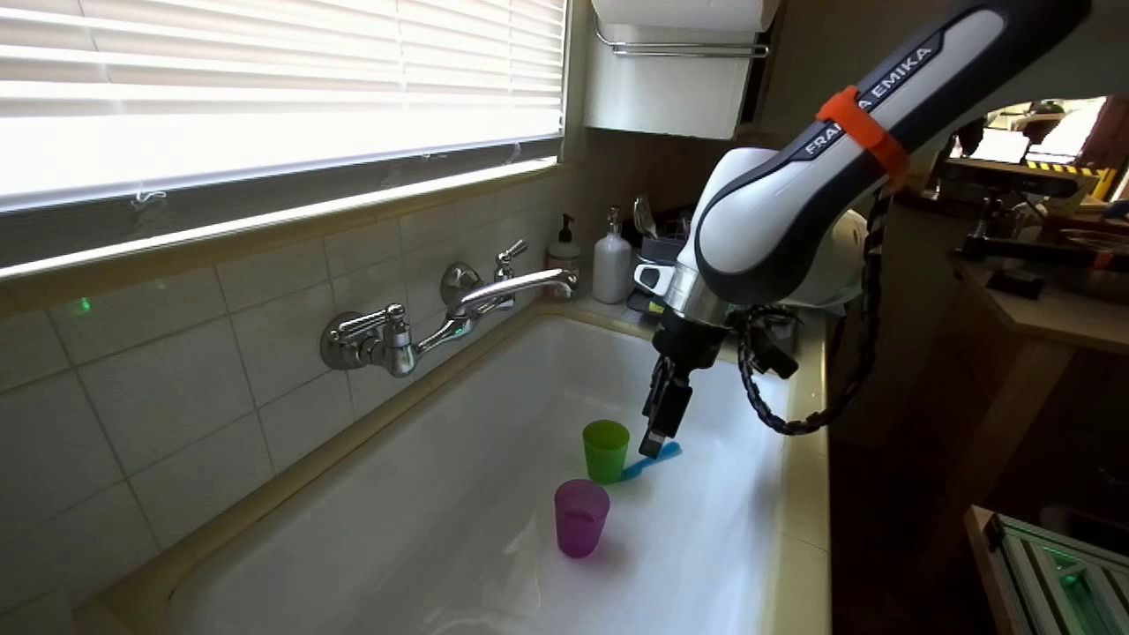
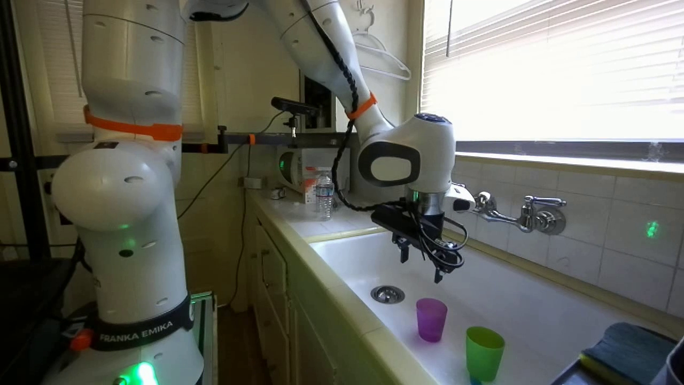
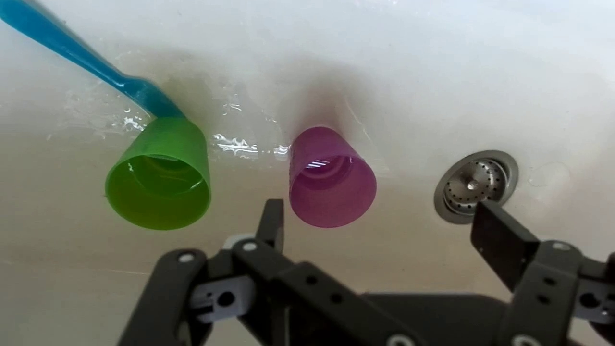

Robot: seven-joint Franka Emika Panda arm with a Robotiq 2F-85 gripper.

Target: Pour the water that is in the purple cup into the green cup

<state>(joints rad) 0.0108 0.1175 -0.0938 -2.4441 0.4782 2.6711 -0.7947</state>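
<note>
The purple cup (image 3: 331, 192) stands upright on the floor of the white sink, and a bright glint shows inside it near the base. Beside it, separated by a small gap, is the upright green cup (image 3: 158, 192). A blue stick-like piece (image 3: 91, 62) runs from the green cup's base across the sink floor; whether its end lies under the cup is hidden. In both exterior views my gripper (image 2: 421, 270) hangs above the sink, higher than the cups (image 1: 582, 520). The wrist view shows its fingers spread wide, touching neither cup, with nothing held between them.
A metal drain (image 3: 475, 185) lies on the purple cup's far side from the green one. The chrome faucet (image 1: 520, 284) juts from the tiled wall over the sink. Soap bottles (image 1: 611, 265) and a sponge (image 2: 630, 353) sit at one end; a water bottle (image 2: 324, 195) stands at the opposite end.
</note>
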